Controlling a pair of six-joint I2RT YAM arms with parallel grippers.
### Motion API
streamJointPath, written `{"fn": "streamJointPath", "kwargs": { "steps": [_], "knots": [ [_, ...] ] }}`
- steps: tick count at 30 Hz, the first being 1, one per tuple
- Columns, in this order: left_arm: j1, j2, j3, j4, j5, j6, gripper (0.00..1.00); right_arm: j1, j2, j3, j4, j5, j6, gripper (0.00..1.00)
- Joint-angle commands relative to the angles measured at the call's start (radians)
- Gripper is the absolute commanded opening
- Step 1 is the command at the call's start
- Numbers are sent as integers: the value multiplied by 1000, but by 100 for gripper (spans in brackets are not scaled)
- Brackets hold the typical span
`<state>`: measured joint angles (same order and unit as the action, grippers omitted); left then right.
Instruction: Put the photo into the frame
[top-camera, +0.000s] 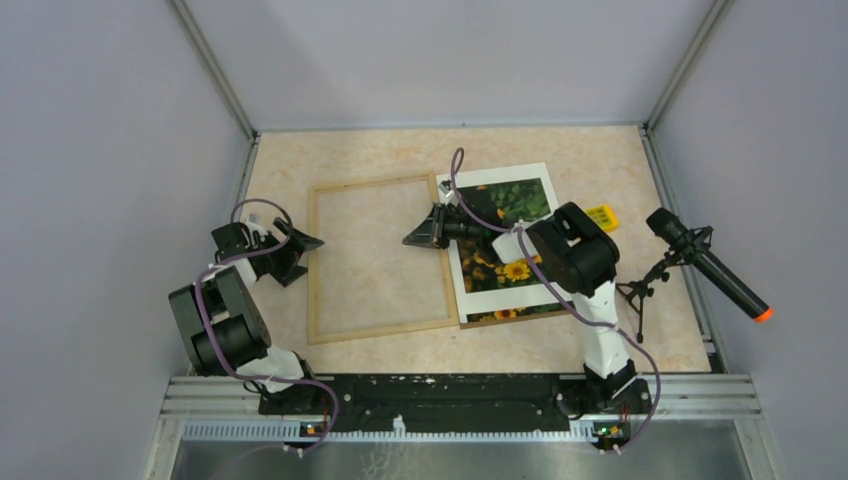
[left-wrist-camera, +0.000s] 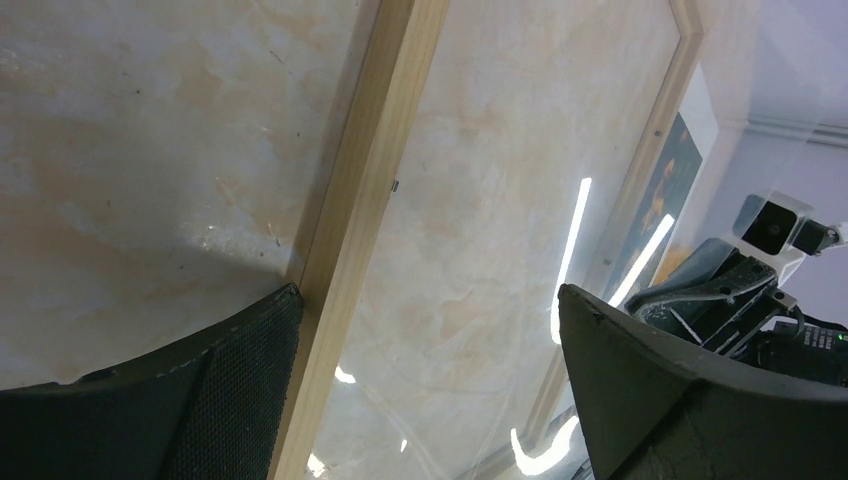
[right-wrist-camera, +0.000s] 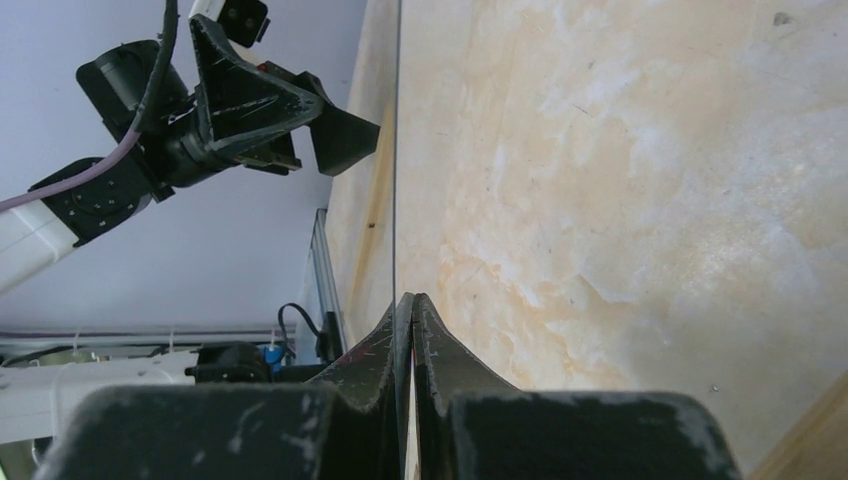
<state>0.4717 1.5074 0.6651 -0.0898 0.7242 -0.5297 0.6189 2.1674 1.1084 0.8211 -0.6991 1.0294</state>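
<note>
The light-wood frame lies flat on the worktop, and the sunflower photo lies face up just beside its right rail. The left claw stands wide apart astride the frame's left rail. The right claw, over the frame's right part, is pinched together on the edge of a thin clear sheet.

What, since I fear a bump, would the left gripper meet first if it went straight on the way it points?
The frame: its left wooden rail runs between the left gripper's open fingers in the wrist view, so it would likely meet that first. How high it is above the rail is unclear.
</note>
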Motion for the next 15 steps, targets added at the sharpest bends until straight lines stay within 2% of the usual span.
{"fn": "streamJointPath", "kwargs": {
  "steps": [1, 15],
  "knots": [
    [-5, -26, -8, 13, 75, -19, 99, 8, 19, 48, 45, 41, -16, 0],
    [-4, -21, -13, 15, 80, -21, 99, 1, 31, 33, 56, 95, -9, 0]
  ]
}}
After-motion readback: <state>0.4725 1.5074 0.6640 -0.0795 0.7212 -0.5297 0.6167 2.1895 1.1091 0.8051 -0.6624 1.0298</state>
